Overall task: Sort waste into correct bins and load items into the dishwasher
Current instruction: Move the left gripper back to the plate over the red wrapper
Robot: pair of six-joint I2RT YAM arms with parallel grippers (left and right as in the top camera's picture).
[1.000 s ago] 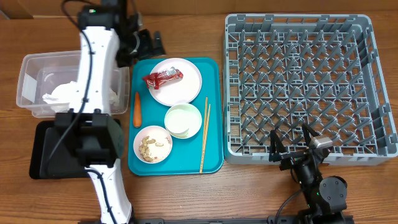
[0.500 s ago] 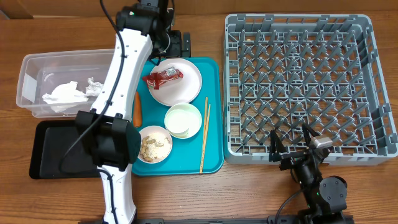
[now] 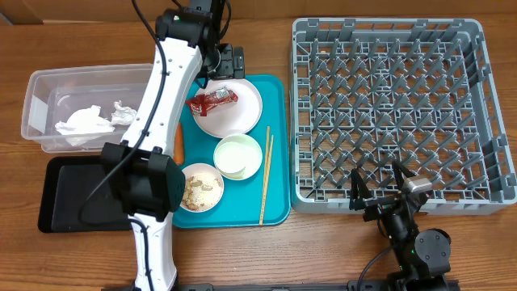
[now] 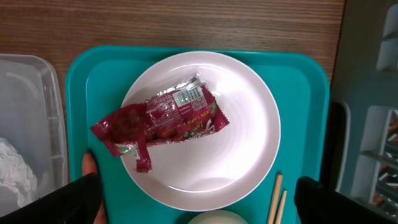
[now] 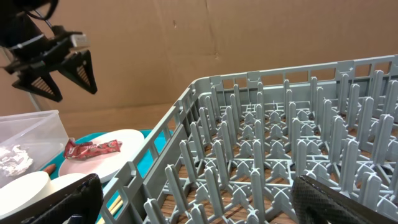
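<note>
From overhead, the wooden worktop carries a smooth teal tray (image 3: 279, 194); on it sits a round glossy white plate (image 3: 242, 121) bearing a crumpled red-and-silver wrapper (image 3: 212, 99); nearer the robot stand an empty white bowl (image 3: 237, 155) and a second bowl (image 3: 199, 187) with beige food scraps; a pair of thin pale wooden chopsticks (image 3: 266, 174) lies along the tray's right side, and a small orange carrot (image 3: 178, 144) shows at its left side, partly hidden by the white arm. To the left stands a clear plastic tub (image 3: 40, 113) with rounded corners, holding crumpled white tissue (image 3: 81, 123); just beside it lies a shallow black tray (image 3: 69, 206). On the right sits the large grey dish rack (image 3: 396, 113), lattice-walled, with a grid of upright pegs. The left pincer (image 3: 229, 63) hangs above the plate's far edge, jaws apart; the right pincer (image 3: 378, 179) rests at the rack's near wall, open and holding nothing.

In the left wrist view, the creased foil wrapper lies across the plate's left half; dark fingers (image 4: 74, 202) stand wide at both lower corners, clear of it.

In the right wrist view, grey pegs fill the rack; plate, wrapper and tub lie beyond its left wall.
</note>
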